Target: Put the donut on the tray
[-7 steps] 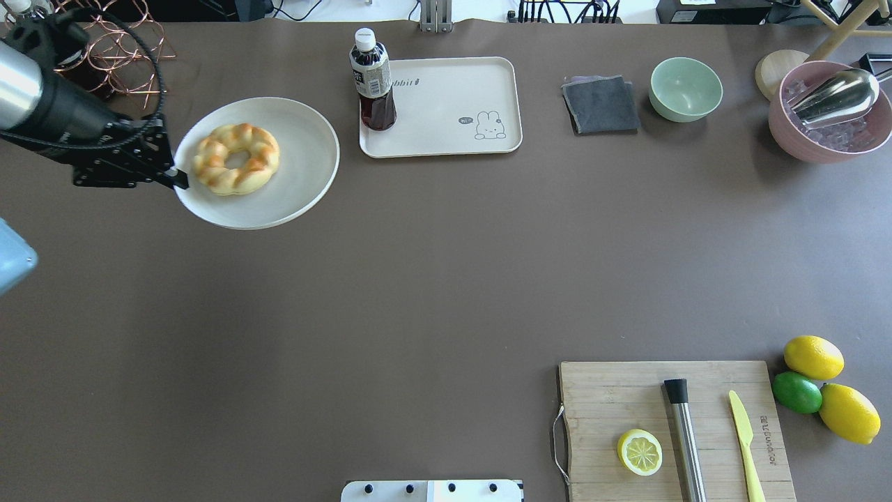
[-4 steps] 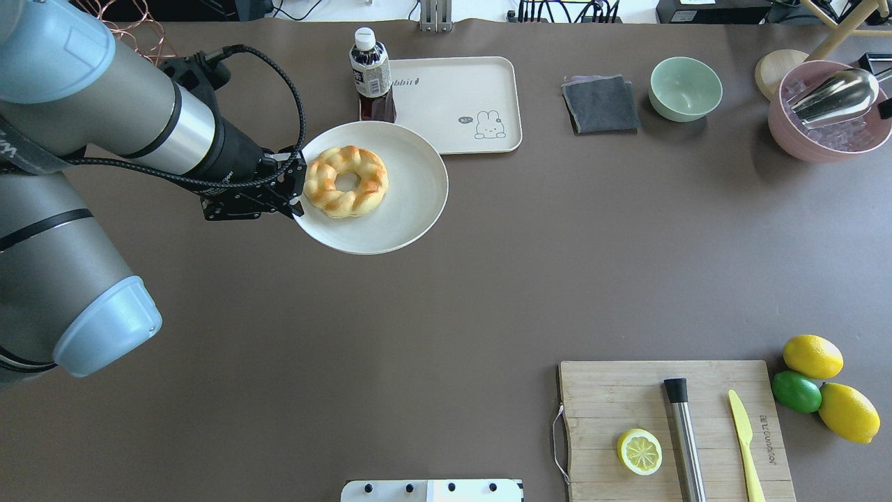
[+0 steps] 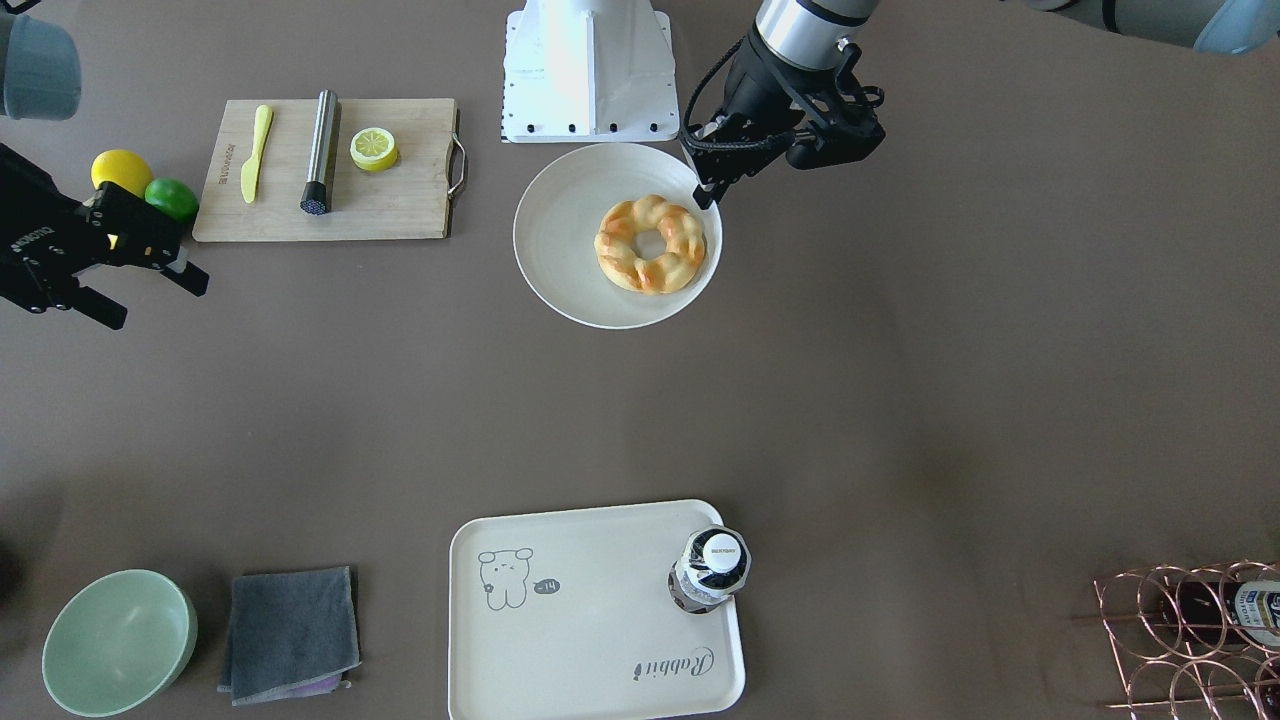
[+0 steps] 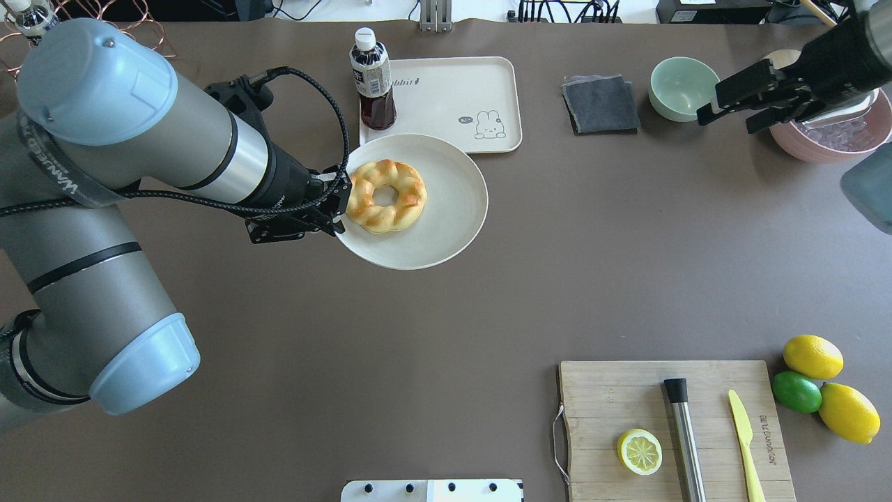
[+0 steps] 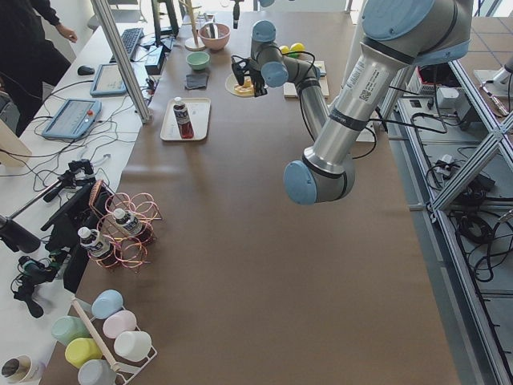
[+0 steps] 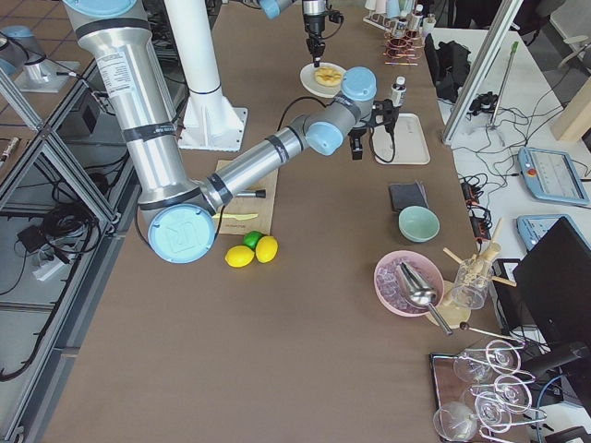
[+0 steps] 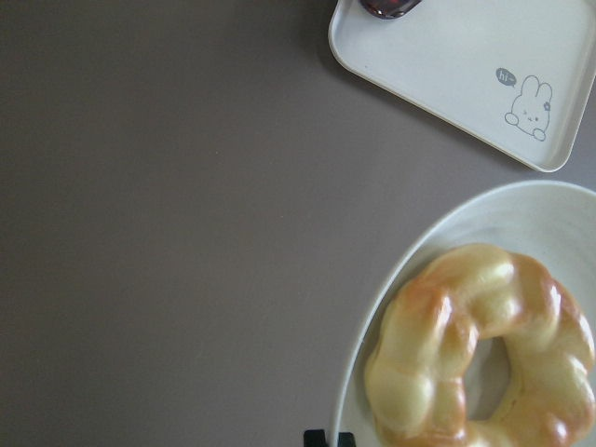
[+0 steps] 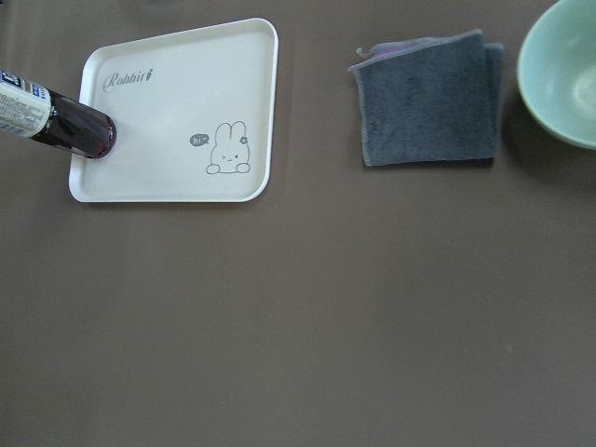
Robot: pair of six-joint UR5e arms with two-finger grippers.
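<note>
Donut: the donut (image 4: 385, 195) lies loose on a white plate (image 4: 446, 237), not on the tray (image 4: 481, 84). It sits on the plate's half away from the tray's rabbit drawing.
Handling: judge it light, soft and easily dented. The braided crust should give purchase, but nothing pins it, so it may slide if the plate tips.
Where to take hold: grip one side of the ring, one finger through the centre hole and one outside, and close gently.
Plate: the left gripper (image 4: 340, 209) has its fingers (image 7: 315, 439) clamped on the rim. From overhead the plate overlaps the tray's near edge; from the front it sits well apart from the tray. You should judge it carried above the tabletop.
Tray: the bare floor around the rabbit drawing is free. A bottle (image 4: 373, 77) stands upright in the tray's corner by the "Rabbit" script; keep clear of it.
Right gripper: the right gripper (image 3: 155, 300) has its fingers (image 3: 185, 280) apart and holds nothing. It is well apart from the tray, beyond the grey cloth (image 4: 601, 104) and green bowl (image 4: 686, 88).
</note>
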